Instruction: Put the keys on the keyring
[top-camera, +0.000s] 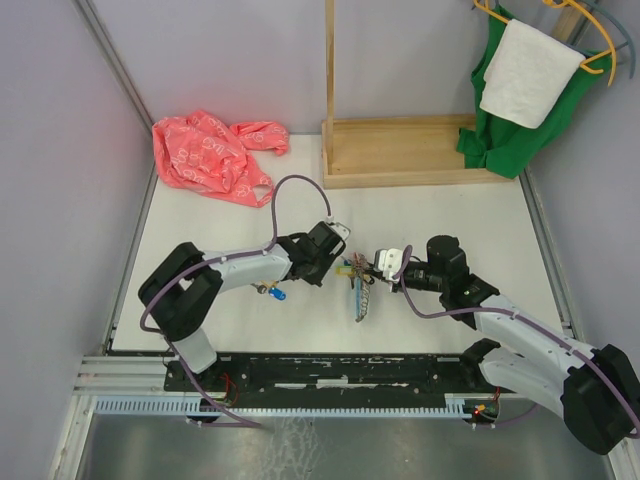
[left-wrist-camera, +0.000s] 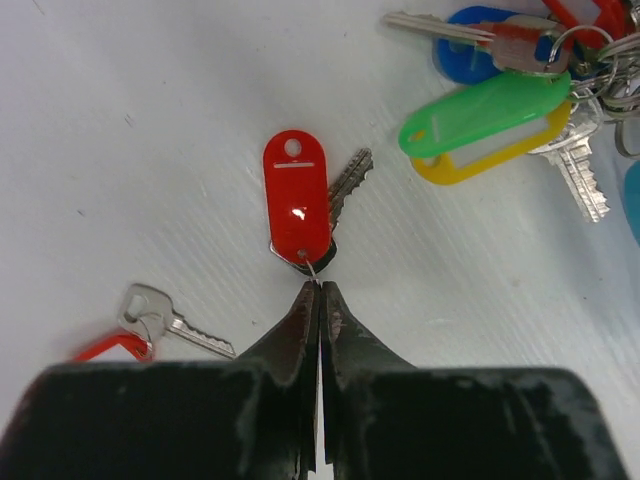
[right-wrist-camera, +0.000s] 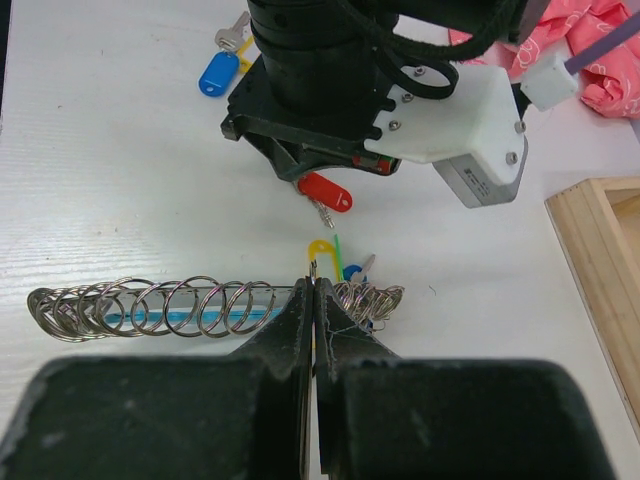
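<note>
— Item one, and where is it?
— Keyring: a large loop of grey coiled metal with a light-blue sleeve. It is held up above the tabletop, about midway along the near edge, with a bunch of tagged keys gathered at one end.
— Held by?
— Right gripper. The fingers are together, apparently pinched on the loop's wire between coil and bunch.
— Item two?
— Red-tagged key: flat on the tabletop just left of the keyring, not touching it. Left gripper is closed, tips nipping the small split ring below the tag.
— Handling?
— All judged light. The key is stiff, smooth metal and likely to slip. Its tag hangs on a thin ring, so key and tag will probably dangle and twist once lifted. The small ring looks the sensible hold. The keyring looks floppy and apt to sag, so grip it close to its opening, which I cannot make out.
— Loose stock?
— Blue-tagged key, left of the keyring along the near edge. Another key with a red tag. Both lie apart from the loop
</note>
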